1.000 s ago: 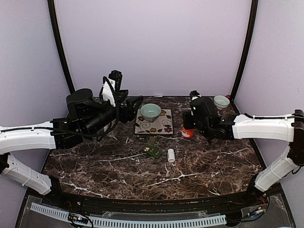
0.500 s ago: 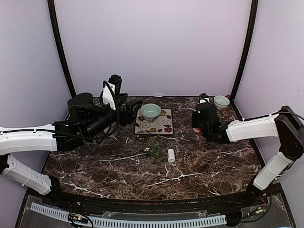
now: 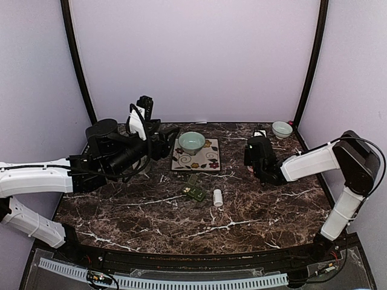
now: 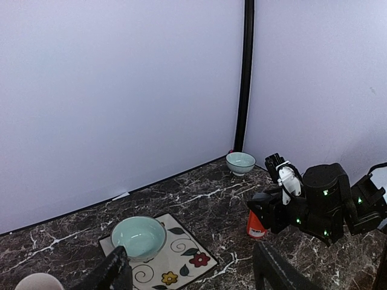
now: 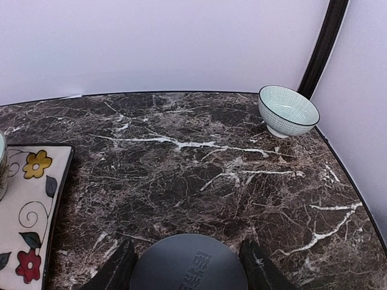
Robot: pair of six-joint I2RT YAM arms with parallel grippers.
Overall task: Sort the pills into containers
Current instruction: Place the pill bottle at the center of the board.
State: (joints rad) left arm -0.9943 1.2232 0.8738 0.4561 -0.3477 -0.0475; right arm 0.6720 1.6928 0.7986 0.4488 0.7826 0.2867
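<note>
Item: pill box (image 3: 193, 193), one. Small dark green plastic strip of square compartments, seen only in the overhead view. It lay flat on the dark marble table (image 3: 121, 211) near the middle, set at a slant to the table's edges. It sat just in front of the near edge of the floral tile (image 3: 196, 158), and a small white bottle (image 3: 217, 197) stood just beside it on the right, apart from it. Pale flecks showed on its upper face. A darker green part projected toward the tile. Lid state and contents were too small to tell.
</note>
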